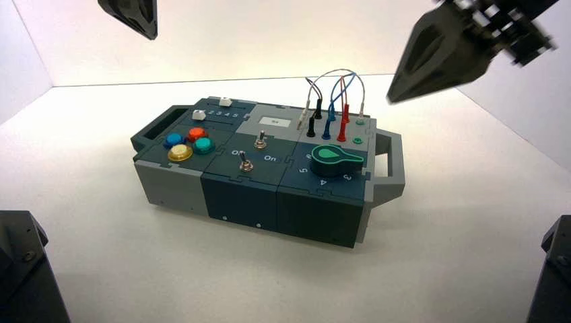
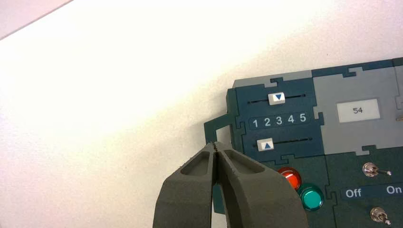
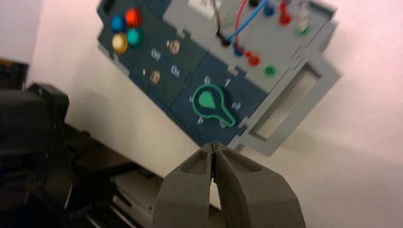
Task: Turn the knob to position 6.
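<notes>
Knob (image 1: 330, 156) untouched beside wires (image 1: 334, 87), right gripper (image 3: 213, 148) closed above, left gripper (image 2: 216, 147) closed.

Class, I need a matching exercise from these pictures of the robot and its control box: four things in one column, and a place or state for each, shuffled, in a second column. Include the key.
Things:
1. knob
2. orange push-button
3. left gripper
4. right gripper

Places or states:
A. shut, above the box's slider end
B. on the box's right end, inside a ring of white digits
C. shut, in the air off the box's right end
D. in the button cluster on the box's left end

Pairs: 1-B, 2-D, 3-A, 4-C
</notes>
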Controlling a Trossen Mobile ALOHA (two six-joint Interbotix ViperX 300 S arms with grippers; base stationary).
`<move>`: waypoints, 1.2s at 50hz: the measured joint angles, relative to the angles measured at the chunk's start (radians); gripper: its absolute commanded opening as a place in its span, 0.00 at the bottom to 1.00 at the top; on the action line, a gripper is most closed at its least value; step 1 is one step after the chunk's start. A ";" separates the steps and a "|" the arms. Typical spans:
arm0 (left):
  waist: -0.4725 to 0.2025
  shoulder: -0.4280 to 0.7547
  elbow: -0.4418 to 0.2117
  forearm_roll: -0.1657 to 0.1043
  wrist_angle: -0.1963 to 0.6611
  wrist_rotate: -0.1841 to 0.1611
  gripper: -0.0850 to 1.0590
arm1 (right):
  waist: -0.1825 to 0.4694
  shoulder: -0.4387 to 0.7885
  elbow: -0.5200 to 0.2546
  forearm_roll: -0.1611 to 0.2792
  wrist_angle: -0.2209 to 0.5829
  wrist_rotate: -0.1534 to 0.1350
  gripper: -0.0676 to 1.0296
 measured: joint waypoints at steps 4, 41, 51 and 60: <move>0.000 -0.006 0.000 0.000 0.000 0.003 0.05 | 0.023 0.041 -0.009 0.011 -0.014 0.000 0.04; 0.000 -0.012 0.000 0.000 -0.026 0.008 0.05 | 0.058 0.193 0.015 0.054 -0.080 0.000 0.04; 0.000 -0.012 0.000 0.000 -0.032 0.008 0.05 | 0.058 0.250 0.015 0.055 -0.084 -0.003 0.04; 0.000 -0.012 0.000 0.000 -0.035 0.008 0.05 | 0.067 0.302 0.003 0.054 -0.092 -0.003 0.04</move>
